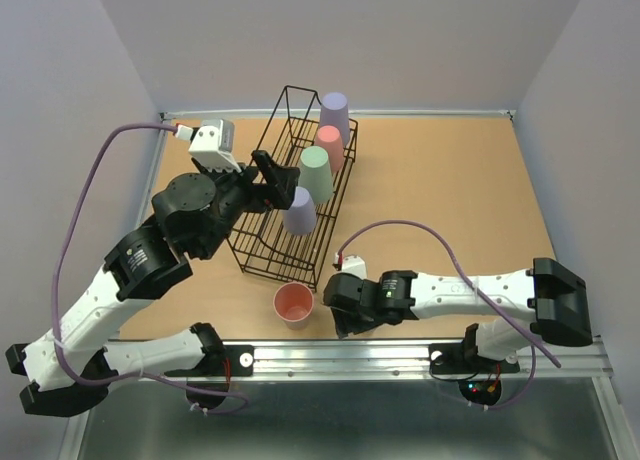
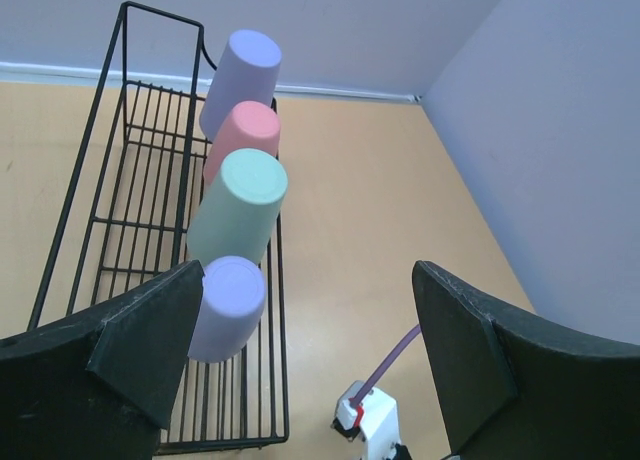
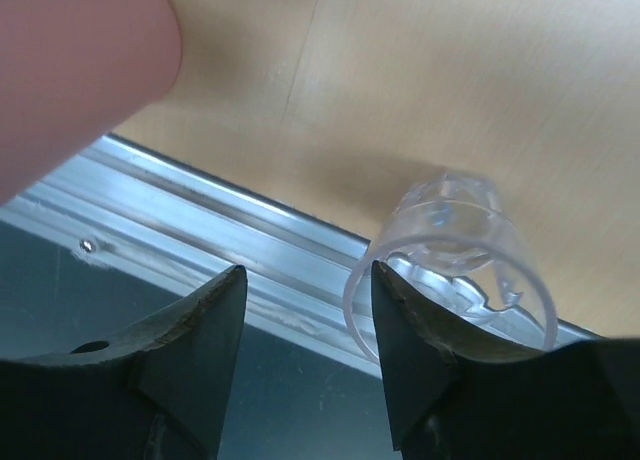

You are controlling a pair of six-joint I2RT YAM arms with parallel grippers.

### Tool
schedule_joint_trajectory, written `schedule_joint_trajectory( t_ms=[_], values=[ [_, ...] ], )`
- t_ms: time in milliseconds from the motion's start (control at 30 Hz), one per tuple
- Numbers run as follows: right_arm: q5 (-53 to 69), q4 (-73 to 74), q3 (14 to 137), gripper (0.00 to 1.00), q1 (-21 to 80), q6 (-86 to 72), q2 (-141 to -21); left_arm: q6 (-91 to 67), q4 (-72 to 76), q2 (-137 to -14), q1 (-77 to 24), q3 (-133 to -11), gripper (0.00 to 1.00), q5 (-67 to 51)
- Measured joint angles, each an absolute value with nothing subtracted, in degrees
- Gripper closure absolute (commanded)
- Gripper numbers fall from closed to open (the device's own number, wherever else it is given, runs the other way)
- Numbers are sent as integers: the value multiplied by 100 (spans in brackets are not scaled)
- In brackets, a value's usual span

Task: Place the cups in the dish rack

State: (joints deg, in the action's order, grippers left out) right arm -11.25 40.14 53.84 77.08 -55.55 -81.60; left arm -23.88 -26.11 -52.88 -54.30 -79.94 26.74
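Observation:
Four cups lie tilted in a row along the right side of the black dish rack (image 1: 262, 235): lavender (image 1: 334, 113), pink (image 1: 329, 142), mint green (image 1: 316, 172) and lavender (image 1: 299, 210). A salmon-pink cup (image 1: 293, 303) stands mouth-up on the table near the front edge. A clear cup (image 3: 470, 225) stands mouth-up at the table's front edge. My right gripper (image 3: 308, 280) is half open, with its right finger inside the clear cup's rim and its left finger well clear of the wall. My left gripper (image 2: 310, 350) hangs wide open over the rack's near end, next to the near lavender cup (image 2: 228, 305).
An aluminium rail (image 3: 200, 220) runs along the table's front edge right under the right gripper. The pink cup (image 3: 70, 70) looms blurred at that view's upper left. Grey walls close in the table on three sides. The right arm's purple cable (image 1: 420, 230) loops over the table.

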Motion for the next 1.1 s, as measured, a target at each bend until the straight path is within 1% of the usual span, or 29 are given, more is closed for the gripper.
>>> schedule_joint_trajectory(
  t_ms=[133,200,233,400,467,500,533,600,633,933,1000,1100],
  values=[
    [-1474,4145,5492,51,7734,-5839,-8197,-2318,-2735,-5050,-5430,-7994,4,2630],
    [-1643,4274,5655,55,7734,-5944,-8344,-2294,-2803,-4930,-5430,-7994,4,2600],
    [-1717,4342,5745,59,7734,-5986,-8447,-2281,-2832,-4886,-5430,-7994,4,2589],
    [-1957,4646,6117,68,7815,-6139,-8967,-2231,-3028,-4727,-5430,-7994,4,2539],
    [-2021,4764,6195,76,7894,-6222,-9164,-2211,-3089,-4692,-5430,-7994,4,2521],
    [-2056,4823,6215,83,7935,-6272,-9233,-2202,-3127,-4652,-5430,-7994,4,2506],
    [-2088,4915,6230,88,7983,-6361,-9295,-2198,-3140,-4624,-5430,-7994,4,2499],
    [-2180,5105,6272,97,8073,-6539,-9336,-2200,-3183,-4556,-5430,-7996,4,2458],
    [-2206,5207,6296,100,8121,-6681,-9336,-2200,-3199,-4534,-5430,-7996,4,2443],
    [-2554,6302,6517,100,8361,-7599,-9161,-2265,-3293,-4209,-5430,-7988,4,2265],
    [-2714,6545,6608,100,8368,-7787,-8860,-2287,-3297,-4213,-5430,-7990,4,2224],
    [-3135,6624,6689,100,8366,-7915,-7996,-2324,-3363,-4346,-5430,-8068,5,2036]
  ],
)
